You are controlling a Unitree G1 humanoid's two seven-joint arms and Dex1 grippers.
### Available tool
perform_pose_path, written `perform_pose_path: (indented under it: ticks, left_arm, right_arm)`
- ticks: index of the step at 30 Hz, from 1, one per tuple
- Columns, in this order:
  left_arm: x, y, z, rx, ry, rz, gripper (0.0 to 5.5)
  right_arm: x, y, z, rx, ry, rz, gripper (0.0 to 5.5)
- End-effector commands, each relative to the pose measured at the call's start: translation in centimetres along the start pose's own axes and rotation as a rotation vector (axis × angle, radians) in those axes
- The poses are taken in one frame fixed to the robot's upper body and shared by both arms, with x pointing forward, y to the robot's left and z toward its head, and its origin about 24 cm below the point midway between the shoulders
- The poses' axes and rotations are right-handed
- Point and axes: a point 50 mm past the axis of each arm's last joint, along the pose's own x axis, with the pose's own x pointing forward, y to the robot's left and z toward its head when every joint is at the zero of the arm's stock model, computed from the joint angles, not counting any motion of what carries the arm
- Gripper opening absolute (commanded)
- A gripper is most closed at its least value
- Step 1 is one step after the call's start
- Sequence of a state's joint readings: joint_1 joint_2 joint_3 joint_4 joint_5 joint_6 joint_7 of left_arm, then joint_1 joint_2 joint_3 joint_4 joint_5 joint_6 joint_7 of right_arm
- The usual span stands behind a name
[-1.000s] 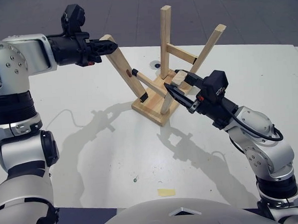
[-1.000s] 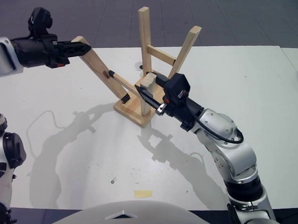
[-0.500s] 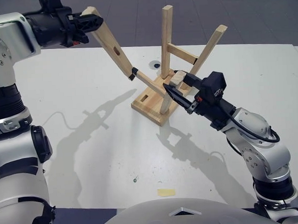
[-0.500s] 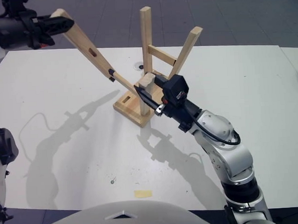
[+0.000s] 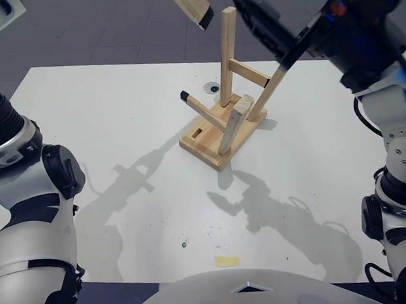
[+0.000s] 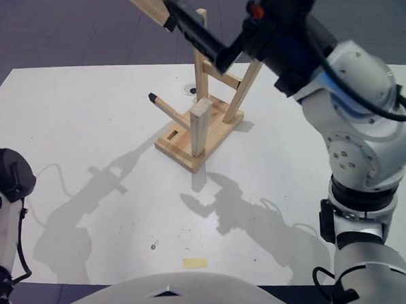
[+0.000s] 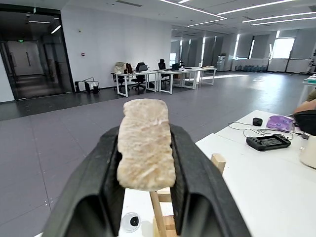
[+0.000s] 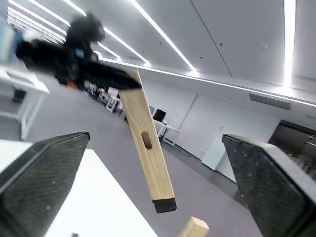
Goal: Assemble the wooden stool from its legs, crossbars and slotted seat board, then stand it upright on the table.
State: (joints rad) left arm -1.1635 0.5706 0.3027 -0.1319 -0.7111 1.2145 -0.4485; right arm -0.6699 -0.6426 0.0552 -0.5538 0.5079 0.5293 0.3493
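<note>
The slotted seat board (image 5: 209,146) lies flat on the white table (image 5: 106,130), legs pointing up. Two legs (image 5: 227,52) joined by a crossbar (image 5: 248,73) stand at its far side, and a third leg (image 5: 232,125) stands at the front. A crossbar (image 5: 202,109) with a black tip slants out from the front leg to the left. My left gripper (image 7: 145,143) is shut on the end of a separate slotted leg (image 8: 147,158), held high over the table's far edge. My right gripper (image 8: 158,187) hangs open above the stool, near that leg's black-tipped end (image 5: 197,8).
A small yellow scrap (image 5: 226,261) lies near the table's front edge. A dark round mark (image 5: 214,89) sits behind the stool. The wide table surface to the left and front of the stool is bare.
My left arm pulled its leg off the slanting crossbar and raised it high. My right gripper left the front leg and rose above the stool, wide open.
</note>
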Motion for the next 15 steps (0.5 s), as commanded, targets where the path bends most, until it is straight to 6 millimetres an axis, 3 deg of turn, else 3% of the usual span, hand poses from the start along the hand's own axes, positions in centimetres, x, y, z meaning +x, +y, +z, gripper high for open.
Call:
perform_pose_path:
  ticks: [1,7,15]
  left_arm:
    - [1.7,-4.5,-1.1,0.0,0.009,-0.223,1.02]
    - [2.2,-6.3,-1.4,-0.036,-0.016,-0.298,1.02]
    - [4.1,-6.8,-1.2,-0.113,-0.113,-0.246,1.02]
  right_arm:
    - [2.0,0.4,-3.2,-0.204,0.095,0.033,5.4]
    - [3.0,0.8,-5.9,-0.274,0.147,0.01,5.4]
    - [3.2,3.2,-6.6,-0.21,0.147,0.031,5.4]
